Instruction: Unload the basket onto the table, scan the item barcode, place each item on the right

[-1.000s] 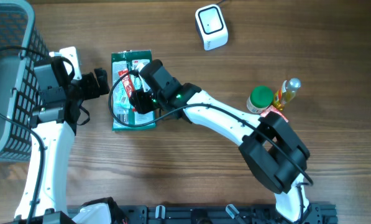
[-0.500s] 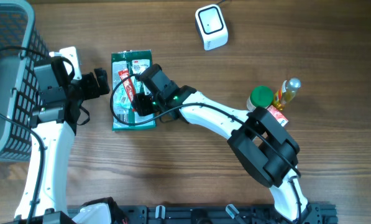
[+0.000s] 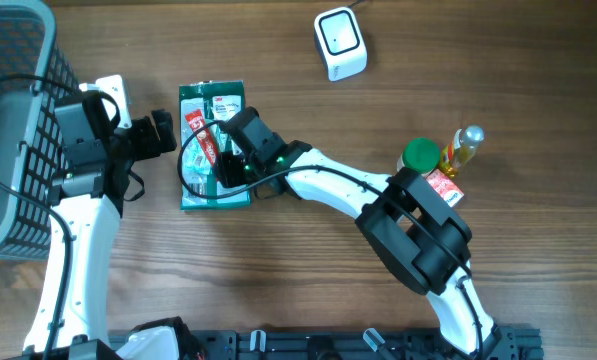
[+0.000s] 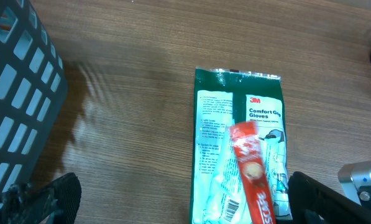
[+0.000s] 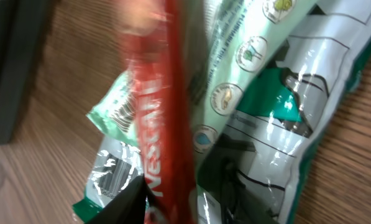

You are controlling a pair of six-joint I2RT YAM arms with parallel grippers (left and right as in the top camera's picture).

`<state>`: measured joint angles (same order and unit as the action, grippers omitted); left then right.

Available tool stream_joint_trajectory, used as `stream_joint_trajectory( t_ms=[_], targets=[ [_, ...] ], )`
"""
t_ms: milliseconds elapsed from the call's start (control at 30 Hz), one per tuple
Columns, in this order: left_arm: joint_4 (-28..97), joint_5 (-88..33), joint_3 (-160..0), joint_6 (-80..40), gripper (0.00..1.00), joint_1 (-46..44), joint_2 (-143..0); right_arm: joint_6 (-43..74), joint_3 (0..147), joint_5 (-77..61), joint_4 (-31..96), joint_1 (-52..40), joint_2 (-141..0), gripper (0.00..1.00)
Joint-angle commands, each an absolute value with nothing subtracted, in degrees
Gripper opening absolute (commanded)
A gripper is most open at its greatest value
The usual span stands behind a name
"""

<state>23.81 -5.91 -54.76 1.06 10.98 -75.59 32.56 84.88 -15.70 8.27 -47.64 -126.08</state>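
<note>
A red stick sachet [image 3: 202,136] lies slanted over a green 3M glove package [image 3: 218,102] on the wooden table. My right gripper [image 3: 222,163] is over the package's lower half. In the right wrist view the red sachet [image 5: 166,112] runs blurred between the two dark fingers [image 5: 126,208], which are closing on it. The package [image 5: 278,93] and one of its barcodes [image 5: 110,177] show behind it. My left gripper [image 3: 164,133] stands wide open just left of the package. Its view shows the package [image 4: 219,137] and the sachet [image 4: 250,171] between its spread fingers.
The white scanner [image 3: 340,43] sits at the back, right of the package. A grey-blue plastic basket [image 3: 13,120] fills the left edge, also seen as the basket [image 4: 17,93] in the left wrist view. A green-capped jar [image 3: 418,155] and an oil bottle [image 3: 465,145] stand to the right.
My right gripper has slid slightly down over the package and narrowed its jaws onto the red sachet, which has shifted a little. The left arm has not moved.
</note>
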Motion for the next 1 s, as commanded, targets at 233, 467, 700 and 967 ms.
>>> stream_joint_trajectory(
  t_ms=[233,467,700,967],
  targets=[
    [23.7,-6.2,-55.2,1.5,1.00,11.2,-75.8,32.9,84.7,-18.1,7.7,-47.0,-126.7,0.04],
    [23.7,-6.2,-55.2,1.5,1.00,11.2,-75.8,23.9,84.7,-11.2,16.2,-45.6,-118.5,0.04],
    [23.7,-6.2,-55.2,1.5,1.00,11.2,-75.8,13.4,84.7,1.6,32.0,-45.7,-116.4,0.04],
    [23.7,-6.2,-55.2,1.5,1.00,11.2,-75.8,12.1,84.7,12.3,36.6,-49.5,-116.8,0.04]
  ],
)
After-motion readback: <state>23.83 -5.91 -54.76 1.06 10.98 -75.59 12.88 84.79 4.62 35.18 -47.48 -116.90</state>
